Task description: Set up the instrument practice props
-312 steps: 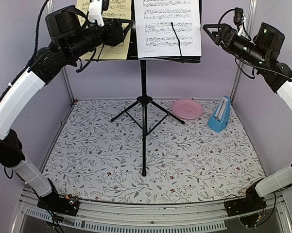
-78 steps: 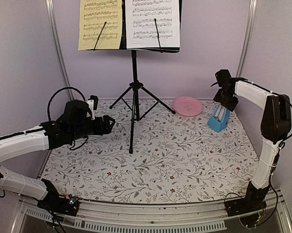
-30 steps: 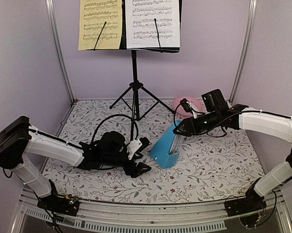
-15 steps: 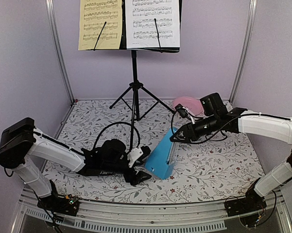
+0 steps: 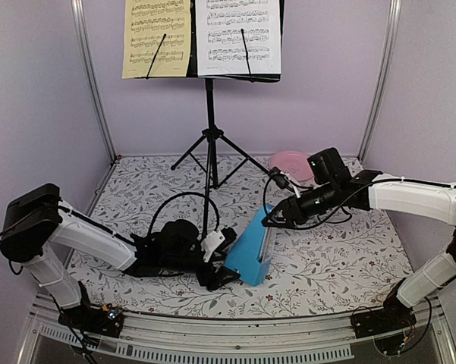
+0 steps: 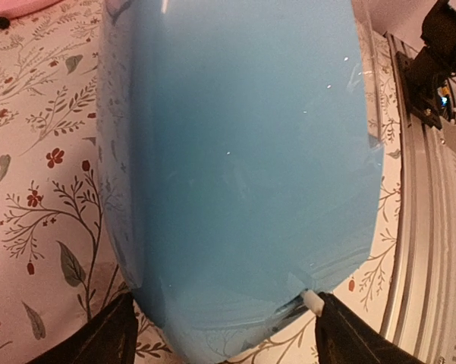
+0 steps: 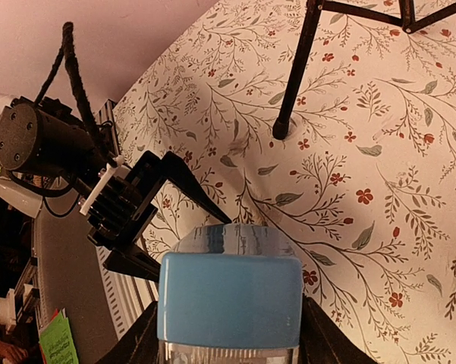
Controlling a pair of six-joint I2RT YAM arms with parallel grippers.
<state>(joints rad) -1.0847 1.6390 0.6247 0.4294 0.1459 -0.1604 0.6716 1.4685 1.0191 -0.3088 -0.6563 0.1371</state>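
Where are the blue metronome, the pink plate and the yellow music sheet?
blue metronome (image 5: 249,250), overhead view, sloping blue side.
pink plate (image 5: 275,161), overhead view, near left rim.
yellow music sheet (image 5: 155,38), overhead view, page middle.

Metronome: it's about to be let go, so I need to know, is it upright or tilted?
Tilted. The top view shows the blue metronome leaning, its top pinched by the right hand. Whether its base touches the table, I cannot tell.
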